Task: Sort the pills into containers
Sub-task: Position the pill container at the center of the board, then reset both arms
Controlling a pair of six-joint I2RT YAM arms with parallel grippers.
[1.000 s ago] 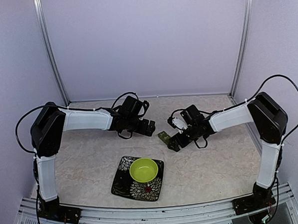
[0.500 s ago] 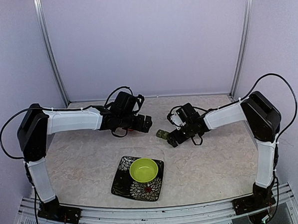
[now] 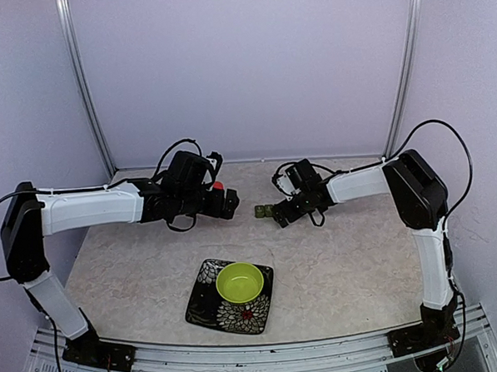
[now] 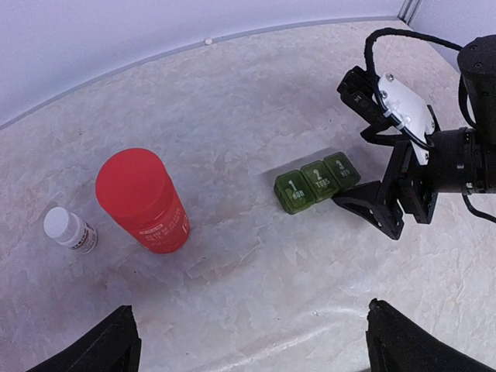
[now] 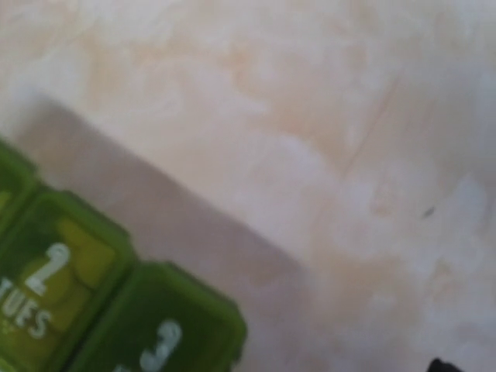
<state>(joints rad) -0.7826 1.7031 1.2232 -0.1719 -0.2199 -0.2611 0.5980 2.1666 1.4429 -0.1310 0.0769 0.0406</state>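
The containers are a dark green three-compartment pillbox (image 3: 264, 210) lying on the table, lids shut and numbered 1 to 3 (image 4: 316, 180). My right gripper (image 3: 278, 216) stands open right beside its end marked 3, one black finger (image 4: 370, 208) reaching to that end. In the right wrist view the pillbox (image 5: 93, 310) fills the lower left corner, blurred. My left gripper (image 3: 229, 205) is open with nothing between its fingertips (image 4: 252, 349), hovering near a red-capped orange bottle (image 4: 143, 200). Yellow pills show through the pillbox lids in the right wrist view.
A small white-capped bottle (image 4: 70, 229) stands left of the orange bottle. A lime-green bowl (image 3: 239, 281) sits on a black flowered plate (image 3: 206, 301) near the front edge. Walls close the back and sides.
The right arm has reached farther toward the back wall; the left has risen and drawn away to the left. The pillbox has slid back and left together with the right gripper. The left arm's move has uncovered the orange bottle's red cap.
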